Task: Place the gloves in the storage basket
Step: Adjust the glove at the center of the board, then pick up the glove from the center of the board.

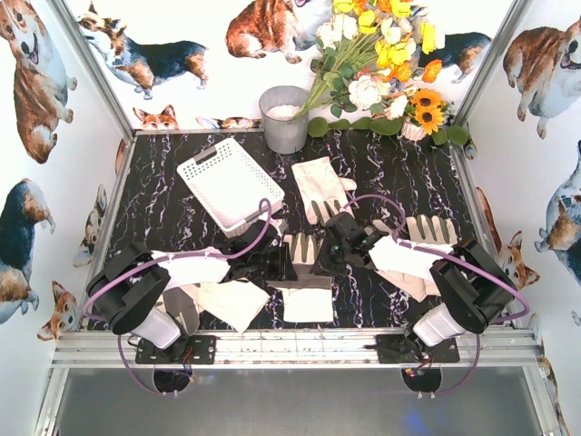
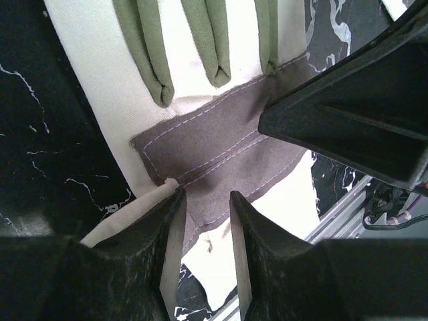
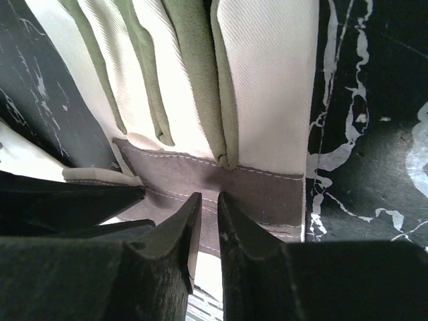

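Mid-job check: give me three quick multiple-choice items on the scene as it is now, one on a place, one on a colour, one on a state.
1. Where on the table does the storage basket sit?
A. far right corner
B. near right corner
C. left of centre, in the far half

2. What colour is the patch of the glove at the jaws of the right gripper?
A. grey
B. red
C. blue

3. The storage basket is:
A. holding two gloves
B. empty
C. turned upside down

Answers:
1 C, the top view shows it left of centre, beyond the arms.
2 A, the right wrist view shows stitched grey fabric at the jaws.
3 B, it stands upright and only its bare white floor shows.
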### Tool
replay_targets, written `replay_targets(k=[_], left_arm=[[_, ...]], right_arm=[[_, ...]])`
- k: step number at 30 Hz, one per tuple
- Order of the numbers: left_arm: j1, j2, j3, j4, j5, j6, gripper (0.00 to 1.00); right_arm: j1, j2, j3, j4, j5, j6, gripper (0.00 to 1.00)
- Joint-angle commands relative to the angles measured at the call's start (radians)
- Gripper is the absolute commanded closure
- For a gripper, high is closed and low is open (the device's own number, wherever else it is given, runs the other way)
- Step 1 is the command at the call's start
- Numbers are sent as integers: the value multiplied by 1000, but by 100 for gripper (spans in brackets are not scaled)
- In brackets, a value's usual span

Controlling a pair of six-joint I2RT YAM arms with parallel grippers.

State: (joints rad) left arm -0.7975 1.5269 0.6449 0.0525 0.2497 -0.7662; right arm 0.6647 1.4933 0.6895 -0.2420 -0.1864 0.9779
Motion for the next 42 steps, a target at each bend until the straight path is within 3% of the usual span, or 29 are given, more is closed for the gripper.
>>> replay_targets(k=[1, 8, 12, 22, 25, 32, 37, 42], left_arm=[[-22, 13, 16, -31, 1, 22, 73], [-78, -129, 139, -219, -152, 100, 56], [-78, -180, 270, -386, -222, 151, 44], [-49, -254, 506, -721, -494, 193, 13], [30, -254, 543, -779, -483, 189, 10], [322, -303, 520, -744, -364, 235, 8], [516, -361, 452, -732, -326, 334, 8], [644, -454, 342, -671, -387, 430, 7]], right_arm=[[-3, -5, -5, 54, 11, 9, 80], [-5, -93, 42, -75, 42, -41, 75], [-6, -256, 34, -131, 124, -54, 59], [-81, -537, 64, -327, 253, -236, 35], [-173, -584, 57, -375, 221, -280, 27], [-453, -638, 42, -473, 122, -370, 25], [-562, -640, 43, -570, 265, -368, 23], [-594, -654, 10, -603, 406, -319, 18]])
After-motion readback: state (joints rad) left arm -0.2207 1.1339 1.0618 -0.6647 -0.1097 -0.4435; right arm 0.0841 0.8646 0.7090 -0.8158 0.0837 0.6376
